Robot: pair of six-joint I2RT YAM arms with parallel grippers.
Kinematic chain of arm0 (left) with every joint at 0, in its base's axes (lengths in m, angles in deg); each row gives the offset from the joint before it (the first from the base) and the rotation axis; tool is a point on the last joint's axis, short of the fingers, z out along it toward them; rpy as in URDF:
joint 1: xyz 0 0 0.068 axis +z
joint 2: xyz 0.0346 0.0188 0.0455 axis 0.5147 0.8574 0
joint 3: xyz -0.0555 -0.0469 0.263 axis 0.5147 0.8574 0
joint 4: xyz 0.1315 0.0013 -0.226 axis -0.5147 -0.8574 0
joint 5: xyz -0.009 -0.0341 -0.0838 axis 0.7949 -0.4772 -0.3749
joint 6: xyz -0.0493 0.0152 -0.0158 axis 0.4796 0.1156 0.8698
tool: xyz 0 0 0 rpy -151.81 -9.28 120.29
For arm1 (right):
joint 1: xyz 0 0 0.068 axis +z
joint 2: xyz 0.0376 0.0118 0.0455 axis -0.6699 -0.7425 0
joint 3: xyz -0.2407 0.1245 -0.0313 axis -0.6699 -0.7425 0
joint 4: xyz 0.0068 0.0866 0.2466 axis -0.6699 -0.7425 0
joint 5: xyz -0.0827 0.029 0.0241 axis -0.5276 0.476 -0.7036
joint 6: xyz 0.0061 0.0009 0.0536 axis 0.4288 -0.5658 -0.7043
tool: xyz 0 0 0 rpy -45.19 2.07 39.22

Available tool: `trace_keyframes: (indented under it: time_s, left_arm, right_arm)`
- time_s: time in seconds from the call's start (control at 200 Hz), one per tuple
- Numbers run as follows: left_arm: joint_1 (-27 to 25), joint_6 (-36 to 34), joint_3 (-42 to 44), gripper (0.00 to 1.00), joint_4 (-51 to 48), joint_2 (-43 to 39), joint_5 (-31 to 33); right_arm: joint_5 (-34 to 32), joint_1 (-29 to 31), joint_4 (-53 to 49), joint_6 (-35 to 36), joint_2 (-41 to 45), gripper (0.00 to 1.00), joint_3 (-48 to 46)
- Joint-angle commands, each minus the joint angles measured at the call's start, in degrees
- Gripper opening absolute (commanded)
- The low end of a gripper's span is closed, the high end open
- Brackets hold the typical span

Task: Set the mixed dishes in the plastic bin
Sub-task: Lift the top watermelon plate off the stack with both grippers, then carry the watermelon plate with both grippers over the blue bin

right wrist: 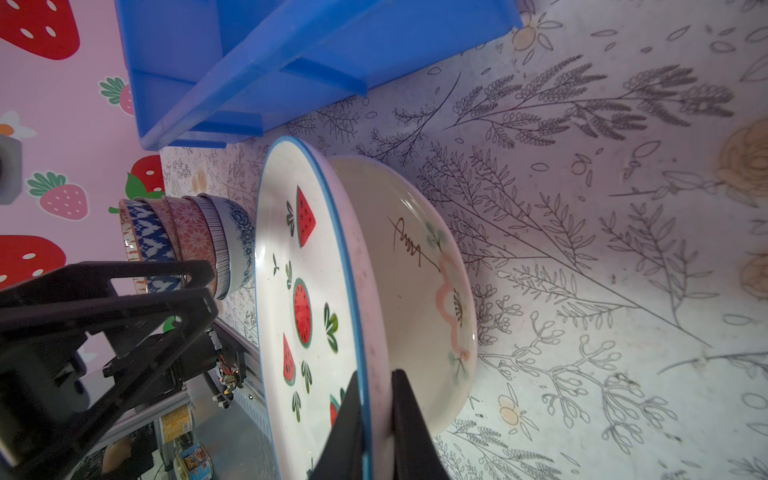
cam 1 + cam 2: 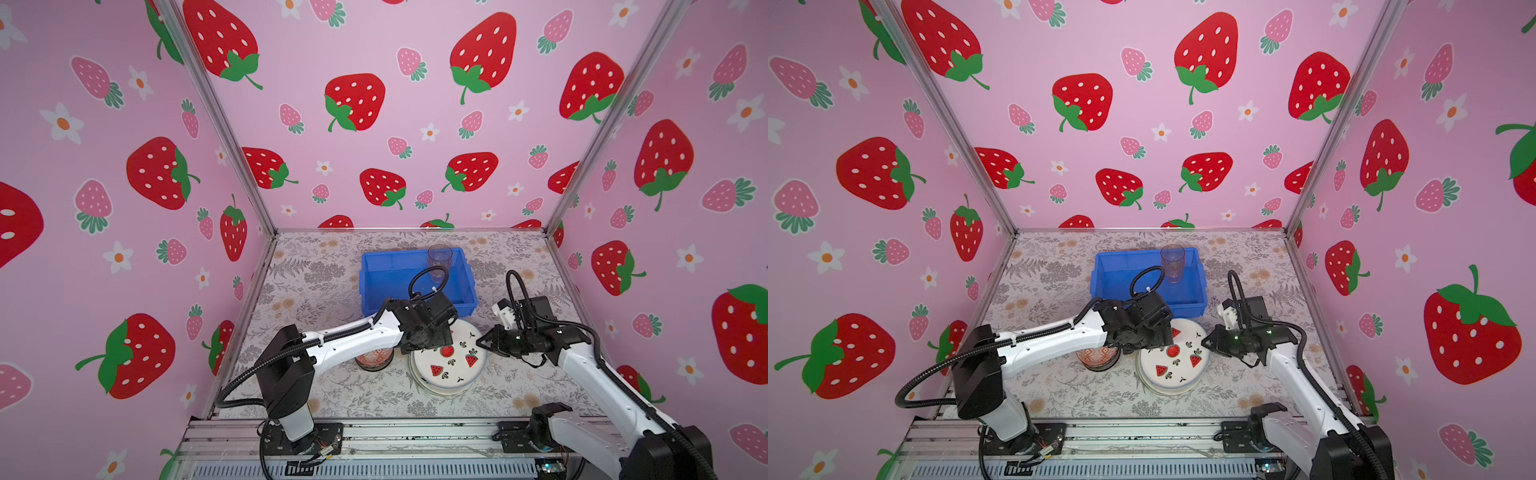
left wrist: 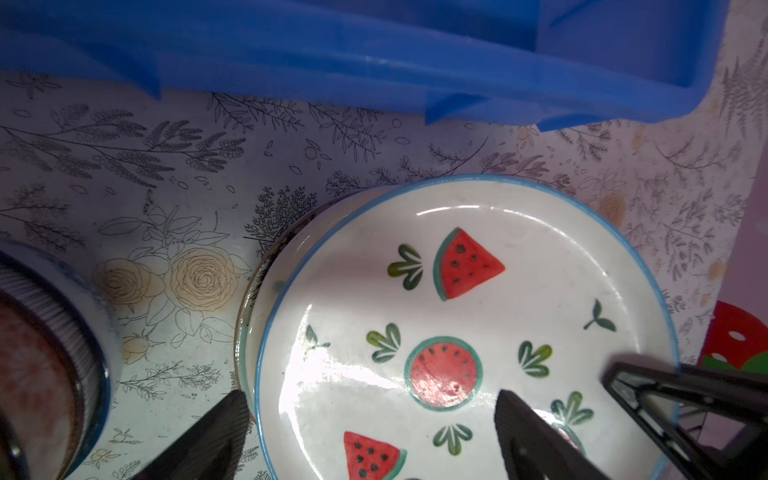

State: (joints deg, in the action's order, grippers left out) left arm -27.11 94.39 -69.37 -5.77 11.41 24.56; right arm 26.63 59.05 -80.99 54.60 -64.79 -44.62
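I am pinching the right-hand rim of the watermelon plate [image 2: 451,363] with my right gripper [image 1: 376,376], jaws clamped on it. My left gripper [image 3: 370,399] is hanging wide open astride the opposite rim, gripping nothing. The plate is sitting on a pale plate [image 1: 419,291]. The blue bin [image 2: 390,270] is lying just beyond, away from my bases. A bowl stack [image 2: 374,359] is crowding the left side, and the floral table [image 2: 316,282] is leaving room elsewhere.

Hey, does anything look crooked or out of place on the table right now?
The watermelon plate sits askew: the right gripper pinches its rim, with that side raised off the pale plate underneath. Nothing looks spilled or broken.
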Motion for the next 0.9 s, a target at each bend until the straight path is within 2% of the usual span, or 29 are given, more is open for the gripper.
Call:
trace_keyframes:
  time_s: [0.0,0.155,0.44,0.895]
  left_arm:
    - [0.44,-1.83,0.77,0.95,0.37,-2.38,0.69]
    - [1.11,-5.05,0.00,0.95,0.78,-3.27,-0.48]
    - [2.93,-6.57,0.37,0.96,0.55,-6.10,-1.15]
    - [11.83,-15.85,-4.51,0.96,-1.31,-10.26,-4.46]
  right_arm:
    - [5.30,-0.53,0.11,0.86,1.25,0.00,4.06]
    - [5.61,-0.69,-1.02,1.67,0.72,0.00,5.74]
    - [6.52,-0.81,-2.49,2.51,-0.42,0.00,9.25]
    - [7.73,-0.87,-0.10,1.64,-7.83,0.00,19.50]
